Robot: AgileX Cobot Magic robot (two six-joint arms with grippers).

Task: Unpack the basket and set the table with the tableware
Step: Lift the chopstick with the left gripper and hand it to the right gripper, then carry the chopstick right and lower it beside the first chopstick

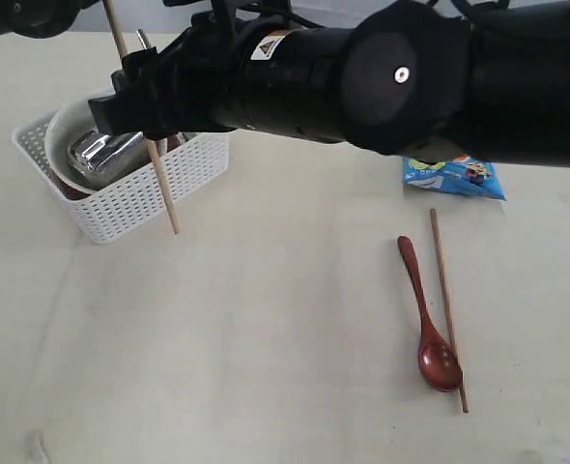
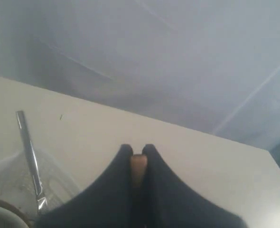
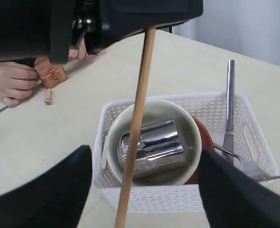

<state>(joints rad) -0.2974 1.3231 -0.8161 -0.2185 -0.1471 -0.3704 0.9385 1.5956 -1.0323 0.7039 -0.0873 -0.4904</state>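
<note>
Wooden stick in hand: we see the held chopstick (image 1: 164,188) hanging steeply across the front of the basket (image 1: 130,208), its lower tip outside the basket wall. We cannot tell whether that tip touches the surface (image 1: 266,348).
Left end effector: the left end effector (image 2: 137,153) is clenched on the stick's upper end, above the basket.
Right end effector: the right end effector (image 3: 144,154) is released, jaws partly open, higher than the basket, with the stick hanging between its fingers.
Inside the basket: the bowl (image 3: 175,114) has the cup (image 3: 154,147) lying on its side in it. The plate (image 3: 204,135) is tucked beside the bowl, and the knife (image 3: 230,109) and fork (image 3: 261,172) are at one end.
Away from the basket: the spoon (image 1: 428,319) and the second chopstick (image 1: 447,304) lie side by side on the surface, well apart from it.
Risk, grip: we judge that a thin stick pinched at one end could swing or slide out on a quick move.
Risk, snag: the tip could catch the perforated wall and drag the basket.
Risk, arms: both arms crowd the basket, so a reach for the cup could strike the stick.
Risk, cup: it is smooth and on its side, so it may roll from a loose pinch.
Risk, bystander: a person's hand (image 3: 12,83) rests on the surface beyond the basket, near the arms' path.
</note>
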